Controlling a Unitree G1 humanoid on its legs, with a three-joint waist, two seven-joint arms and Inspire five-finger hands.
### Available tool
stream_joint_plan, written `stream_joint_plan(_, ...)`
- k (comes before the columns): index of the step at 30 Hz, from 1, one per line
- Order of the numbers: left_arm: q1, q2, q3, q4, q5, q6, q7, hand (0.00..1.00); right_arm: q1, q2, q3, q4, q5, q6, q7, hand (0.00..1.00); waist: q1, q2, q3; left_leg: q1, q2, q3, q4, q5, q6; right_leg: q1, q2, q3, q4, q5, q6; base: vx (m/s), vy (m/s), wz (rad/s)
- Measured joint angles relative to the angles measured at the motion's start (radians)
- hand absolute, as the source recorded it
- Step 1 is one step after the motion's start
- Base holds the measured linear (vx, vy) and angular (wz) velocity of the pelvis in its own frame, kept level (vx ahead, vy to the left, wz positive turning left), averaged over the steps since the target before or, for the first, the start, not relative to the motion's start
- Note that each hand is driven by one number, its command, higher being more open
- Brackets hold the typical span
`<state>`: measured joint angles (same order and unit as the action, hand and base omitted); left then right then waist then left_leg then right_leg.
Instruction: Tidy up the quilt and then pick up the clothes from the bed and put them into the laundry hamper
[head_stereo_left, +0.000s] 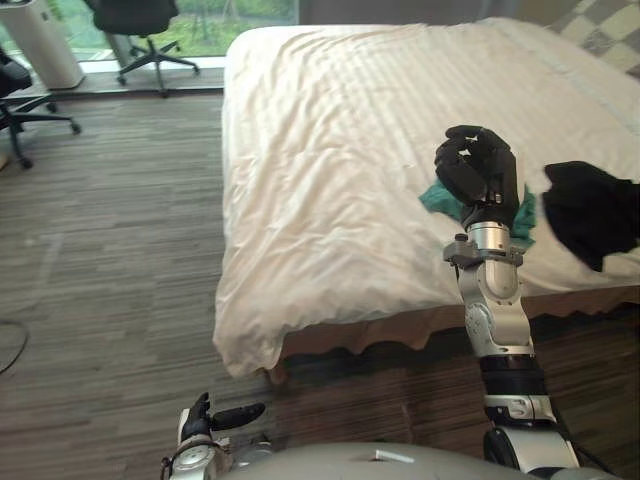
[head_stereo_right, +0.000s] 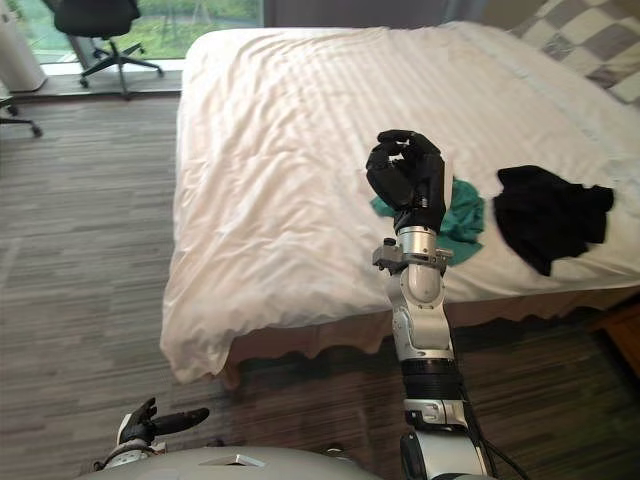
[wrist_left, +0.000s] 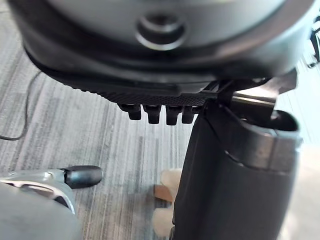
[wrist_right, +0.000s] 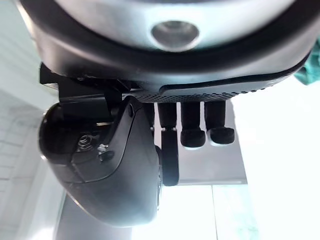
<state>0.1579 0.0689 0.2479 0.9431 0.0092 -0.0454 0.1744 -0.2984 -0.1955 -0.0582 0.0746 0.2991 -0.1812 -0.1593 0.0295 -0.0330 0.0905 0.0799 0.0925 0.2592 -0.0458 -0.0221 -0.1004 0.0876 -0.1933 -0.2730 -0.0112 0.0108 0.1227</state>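
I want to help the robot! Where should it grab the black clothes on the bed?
Probably the bunched middle of the black garment, coming from above with the right hand: it lies crumpled on the quilt, so its folds should pinch easily.

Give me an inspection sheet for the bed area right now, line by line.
surface: white quilt spread over the bed, lightly wrinkled
job's things: teal garment and black garment lie side by side on the quilt near its near edge
clutter: checkered pillow at the far right corner
hands: right hand raised over the quilt, fingers curled, holding nothing; left hand low, above the floor
cables: nothing seen on the bed
surroundings: office chair, white appliance, striped floor
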Motion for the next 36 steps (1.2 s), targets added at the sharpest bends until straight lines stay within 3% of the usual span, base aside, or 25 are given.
stream_joint_plan(1, 0.008, -0.013, 0.005, 0.0, -0.008, 0.001, 0.005, 1.0, -0.024, 0.0, 0.03, 0.0, 0.028, 0.0, 0.0, 0.0, 0.0, 0.016, 0.015, -0.004, -0.001, -0.007, 0.0, 0.003, 0.004, 0.005, -0.001, -0.002, -0.008, 0.01, 0.003, 0.0, 0.035, 0.22)
stream_joint_plan(3, 0.013, -0.016, 0.013, 0.005, -0.008, 0.004, 0.014, 1.0, -0.08, 0.001, 0.071, 0.001, 0.047, 0.0, 0.0, 0.0, 0.012, 0.022, 0.034, -0.007, -0.001, -0.014, 0.002, 0.004, 0.004, 0.011, 0.0, -0.012, -0.015, 0.011, 0.002, -0.01, -0.008, 0.16)
stream_joint_plan(7, 0.007, -0.012, 0.03, 0.003, -0.017, 0.002, 0.016, 1.0, -0.255, -0.001, 0.146, 0.042, 0.068, -0.003, 0.002, 0.0, 0.034, 0.004, 0.048, -0.037, 0.006, -0.065, 0.007, 0.016, -0.001, 0.021, 0.01, -0.059, -0.027, 0.012, 0.002, -0.02, -0.046, 0.35)
stream_joint_plan(11, -0.008, -0.011, 0.043, -0.004, -0.042, 0.001, 0.023, 1.0, -0.416, -0.001, 0.238, 0.102, 0.068, -0.005, 0.01, 0.0, 0.085, -0.021, 0.064, -0.082, 0.003, -0.133, 0.009, 0.035, 0.0, 0.022, 0.012, -0.123, -0.029, 0.012, 0.002, -0.02, -0.035, 0.47)
stream_joint_plan(17, -0.017, -0.002, 0.053, -0.012, -0.051, 0.0, 0.038, 1.0, -0.513, 0.058, 0.326, 0.222, 0.068, -0.002, 0.026, 0.0, 0.162, -0.063, 0.108, -0.142, 0.001, -0.25, 0.011, 0.064, -0.002, 0.037, 0.02, -0.224, -0.025, 0.011, 0.002, -0.02, -0.036, 0.58)
stream_joint_plan(24, -0.077, 0.005, 0.053, -0.045, -0.051, -0.007, 0.037, 1.0, -0.615, 0.086, 0.388, 0.284, 0.069, -0.001, 0.028, 0.0, 0.213, -0.077, 0.209, -0.208, -0.011, -0.312, 0.012, 0.105, -0.003, -0.001, 0.019, -0.275, -0.004, 0.003, -0.008, -0.07, -0.02, 0.25)
stream_joint_plan(32, -0.203, 0.021, 0.03, -0.052, -0.051, -0.011, 0.038, 1.0, -0.709, 0.083, 0.344, 0.442, 0.062, 0.002, 0.004, 0.0, 0.218, -0.064, 0.34, -0.322, 0.006, -0.352, 0.003, 0.174, -0.013, -0.122, 0.019, -0.301, 0.068, -0.025, -0.026, -0.13, 0.002, 0.11)
stream_joint_plan(36, -0.233, 0.019, 0.005, -0.051, -0.057, -0.019, 0.039, 1.0, -0.694, 0.084, 0.248, 0.635, 0.06, 0.043, -0.027, 0.0, 0.218, -0.032, 0.368, -0.379, 0.013, -0.363, -0.019, 0.212, -0.015, -0.203, 0.019, -0.3, 0.111, -0.028, -0.031, -0.11, 0.015, -0.01)
